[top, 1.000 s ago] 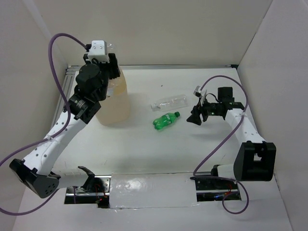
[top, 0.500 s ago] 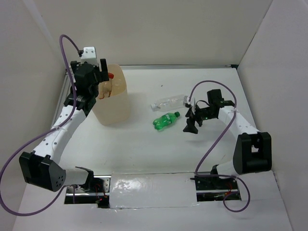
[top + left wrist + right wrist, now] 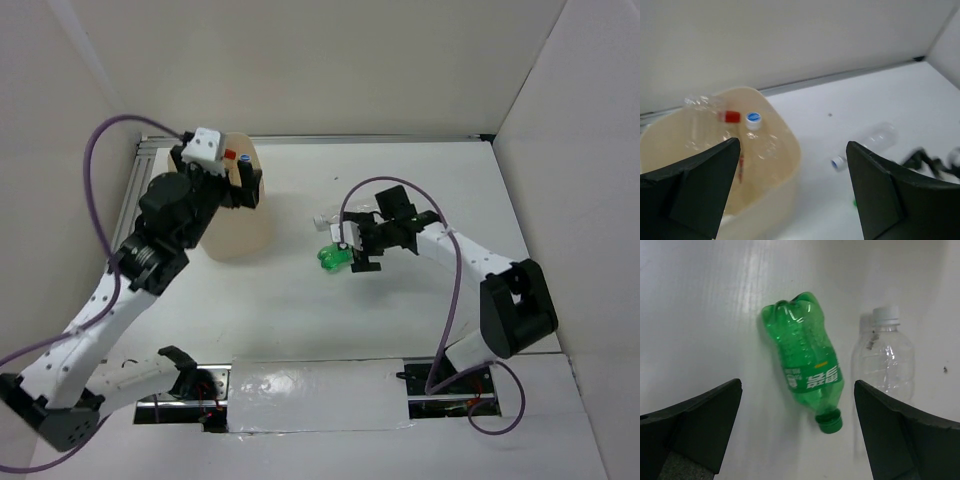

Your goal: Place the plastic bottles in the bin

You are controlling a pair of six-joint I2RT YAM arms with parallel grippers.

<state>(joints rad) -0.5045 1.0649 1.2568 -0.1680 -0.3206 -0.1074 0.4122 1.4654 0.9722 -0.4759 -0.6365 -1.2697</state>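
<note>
The bin (image 3: 240, 228) stands at the far left of the worktop (image 3: 300, 320), with bottles (image 3: 747, 125) piled inside it. To its right, near the middle of the worktop, two more lie on their sides, close but apart. The nearer bottle (image 3: 807, 360) lies in front and the farther bottle (image 3: 885, 362) just behind it.

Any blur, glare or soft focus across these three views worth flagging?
Top external: evenly lit, sharp but for the motion-blurred left arm, glare only on the shiny strip between the bases. Left wrist: soft throughout, the bin hazy, the right arm smeared. Right wrist: green bottle crisp, own fingers clear-edged.
</note>
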